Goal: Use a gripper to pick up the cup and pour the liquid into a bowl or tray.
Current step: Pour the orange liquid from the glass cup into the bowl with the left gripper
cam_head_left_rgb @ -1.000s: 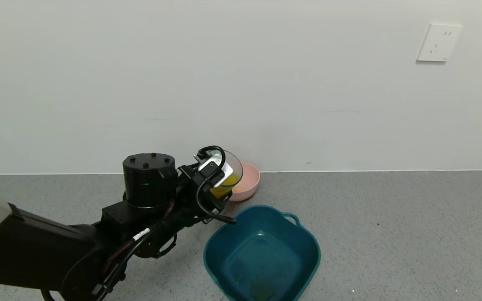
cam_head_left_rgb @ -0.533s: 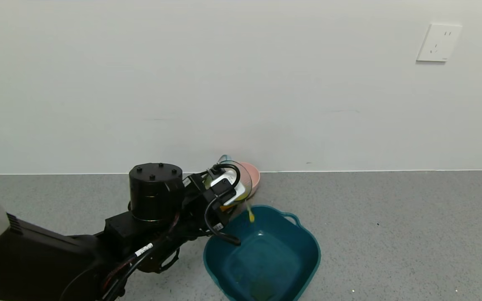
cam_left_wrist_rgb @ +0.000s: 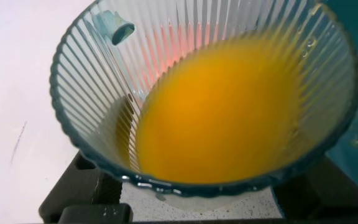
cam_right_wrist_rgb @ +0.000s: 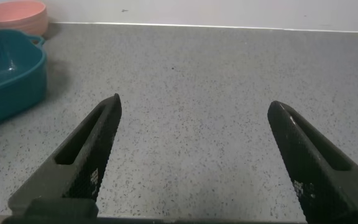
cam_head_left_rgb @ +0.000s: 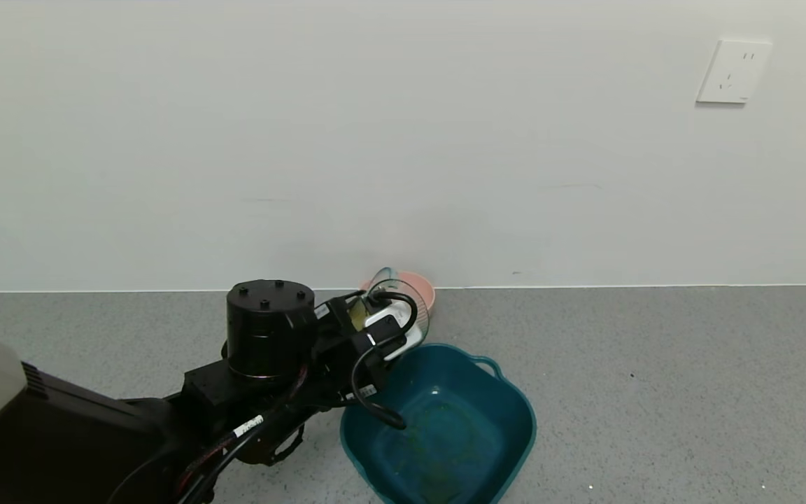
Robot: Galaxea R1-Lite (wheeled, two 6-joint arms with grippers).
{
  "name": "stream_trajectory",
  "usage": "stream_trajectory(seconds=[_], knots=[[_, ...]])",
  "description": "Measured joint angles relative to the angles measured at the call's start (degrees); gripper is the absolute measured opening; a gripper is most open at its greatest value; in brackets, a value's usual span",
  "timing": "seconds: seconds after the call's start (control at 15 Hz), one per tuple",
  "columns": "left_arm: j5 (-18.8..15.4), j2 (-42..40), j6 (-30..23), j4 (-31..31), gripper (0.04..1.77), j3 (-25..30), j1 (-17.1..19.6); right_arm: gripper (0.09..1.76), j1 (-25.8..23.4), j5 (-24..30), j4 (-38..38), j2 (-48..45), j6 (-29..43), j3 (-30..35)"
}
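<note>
The left gripper (cam_head_left_rgb: 385, 329) is clamped on the cup (cam_head_left_rgb: 403, 308), tipped over the teal basin's (cam_head_left_rgb: 515, 406) far-left rim. Orange liquid (cam_left_wrist_rgb: 222, 118) fills the cup. The right gripper (cam_right_wrist_rgb: 194, 152), fingers apart, hangs right of the basin. No legible writing.

Open floor (cam_head_left_rgb: 655, 392) right of basin (cam_head_left_rgb: 515, 434); pink bowl (cam_head_left_rgb: 422, 290) just behind.
</note>
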Motion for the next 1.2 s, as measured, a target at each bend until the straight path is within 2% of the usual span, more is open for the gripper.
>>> stream_trajectory(seconds=[0.73,1.2], knots=[[0.11,0.59,10.14,-0.59,1.32,1.13,-1.88,1.71,0.00,-0.02,0.02,0.00,0.02,0.00],[0.37,1.11,19.63,-0.77,1.32,1.16,-2.36,1.71,0.00,0.00,0.02,0.00,0.02,-0.02]])
